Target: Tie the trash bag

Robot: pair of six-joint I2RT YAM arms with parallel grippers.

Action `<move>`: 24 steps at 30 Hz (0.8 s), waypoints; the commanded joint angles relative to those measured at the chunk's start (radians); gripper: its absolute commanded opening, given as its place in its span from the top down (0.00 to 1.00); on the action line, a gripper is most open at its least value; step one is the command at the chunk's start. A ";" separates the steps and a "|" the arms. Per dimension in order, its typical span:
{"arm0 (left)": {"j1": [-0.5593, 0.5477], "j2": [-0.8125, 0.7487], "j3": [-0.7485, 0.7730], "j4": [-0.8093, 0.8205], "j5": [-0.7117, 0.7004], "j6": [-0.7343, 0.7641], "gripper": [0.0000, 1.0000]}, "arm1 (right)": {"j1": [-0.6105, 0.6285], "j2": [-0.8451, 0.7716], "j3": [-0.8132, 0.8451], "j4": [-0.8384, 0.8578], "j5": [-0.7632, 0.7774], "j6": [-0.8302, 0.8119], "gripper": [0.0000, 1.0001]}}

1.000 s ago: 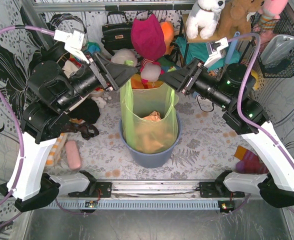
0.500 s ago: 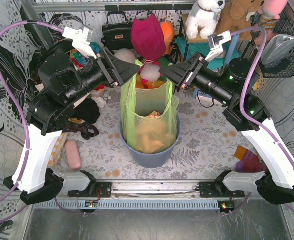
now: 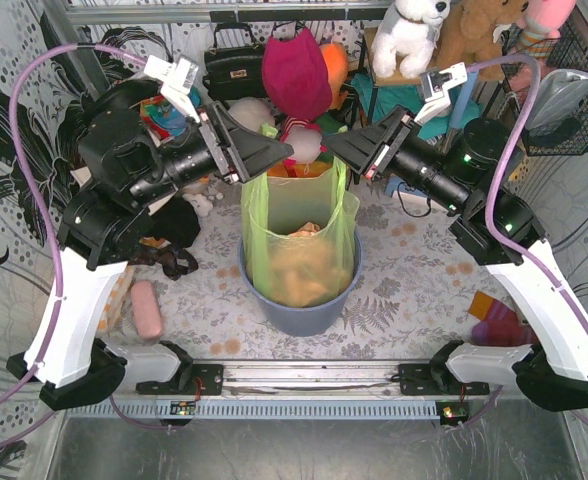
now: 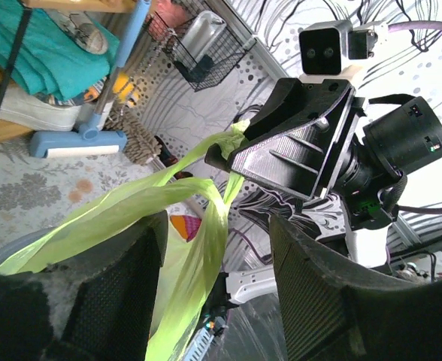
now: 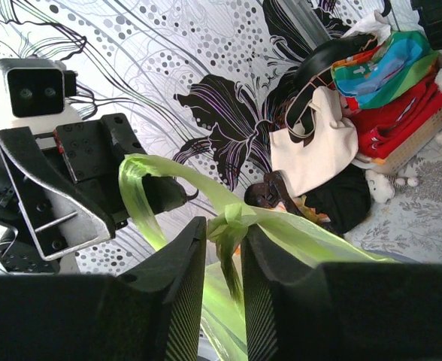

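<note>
The trash bag [image 3: 299, 215], thin light-green film with tan paper [image 3: 304, 268] showing through, stands in the blue bin [image 3: 304, 312]. Its top is drawn up into strands between my two grippers. My right gripper [image 3: 330, 146] is shut on a twisted, knot-like bunch of the bag [image 5: 234, 218]; in its wrist view the jaws [image 5: 222, 229] stand close with the green strand between them. My left gripper [image 3: 286, 156] is open. A green strand [image 4: 210, 241] passes between its wide-apart fingers [image 4: 215, 226], nearer the left finger. The two gripper tips nearly meet above the bag.
Behind the bag hang a magenta plush [image 3: 296, 70] and a black handbag [image 3: 234, 65]. A white tote with black straps [image 5: 315, 150] and clothes lie at the back left. A pink item [image 3: 146, 308] lies front left, and a wire basket [image 3: 564, 90] hangs at the right.
My left arm has swung right, bringing its gripper over the bag's top. My right gripper has lifted slightly. The bag's top is about as wide as before.
</note>
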 commanded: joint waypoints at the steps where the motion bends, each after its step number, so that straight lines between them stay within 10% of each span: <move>1: 0.008 0.028 0.016 0.078 0.074 -0.026 0.36 | 0.003 -0.027 -0.001 0.026 0.007 -0.016 0.75; 8: 0.016 0.028 0.014 0.083 -0.007 -0.011 0.44 | 0.003 -0.034 -0.009 0.026 0.026 -0.028 0.80; 14: 0.027 0.049 0.157 0.102 -0.059 0.046 0.98 | 0.003 0.003 0.077 0.100 0.003 -0.075 1.00; 24: 0.032 -0.084 -0.051 0.229 -0.076 0.110 0.99 | 0.003 -0.074 -0.008 0.150 -0.006 -0.113 1.00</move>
